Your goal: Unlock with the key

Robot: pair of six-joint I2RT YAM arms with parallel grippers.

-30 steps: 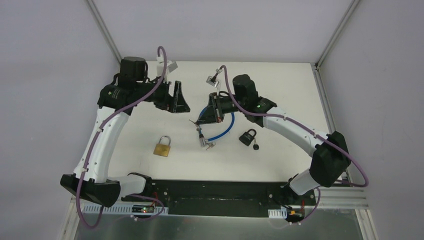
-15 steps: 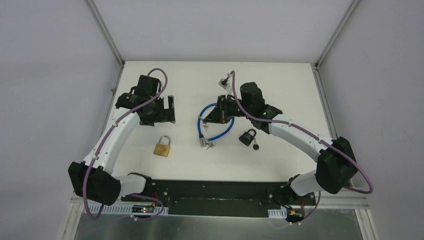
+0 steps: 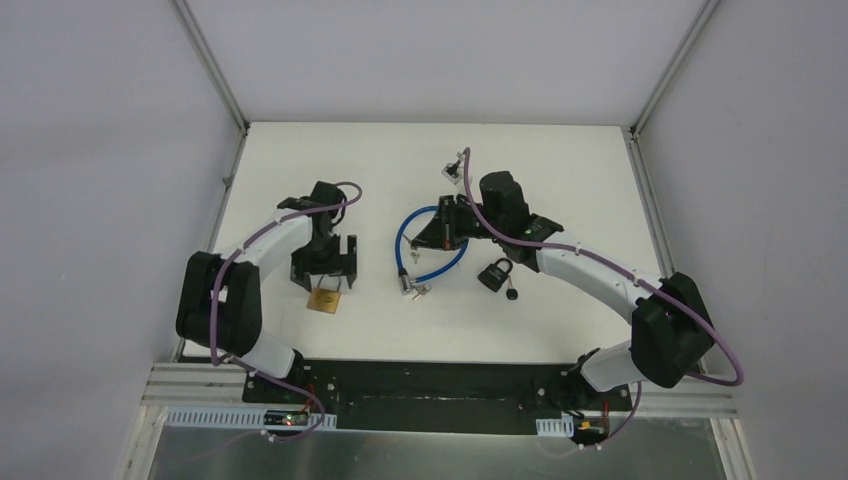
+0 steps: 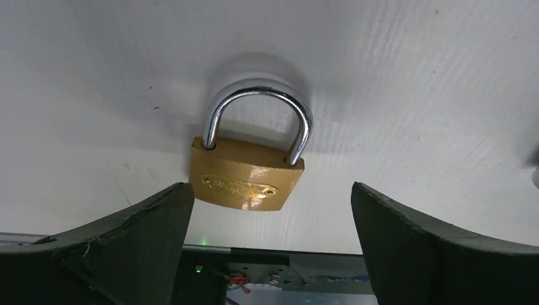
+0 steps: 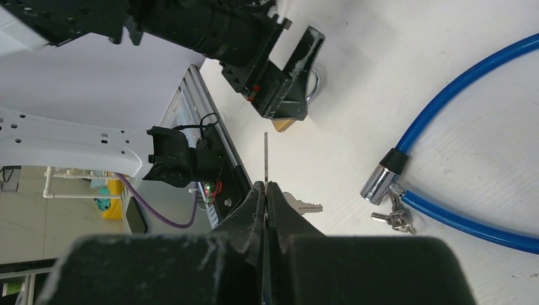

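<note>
Brass padlock (image 4: 246, 181) whole from left wrist, half-covered overhead; key (image 5: 265, 155) in right claw (image 5: 265, 189).

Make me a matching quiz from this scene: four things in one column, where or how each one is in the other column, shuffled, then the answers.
Things
1. brass padlock
2. black padlock
3. blue cable lock
4. right gripper

Place or state
A. shut on a key
B. on the table, under the open left gripper
C. lying to the right of the blue cable lock
D. has a bunch of keys at its lock end

Pairs: 1-B, 2-C, 3-D, 4-A
</note>
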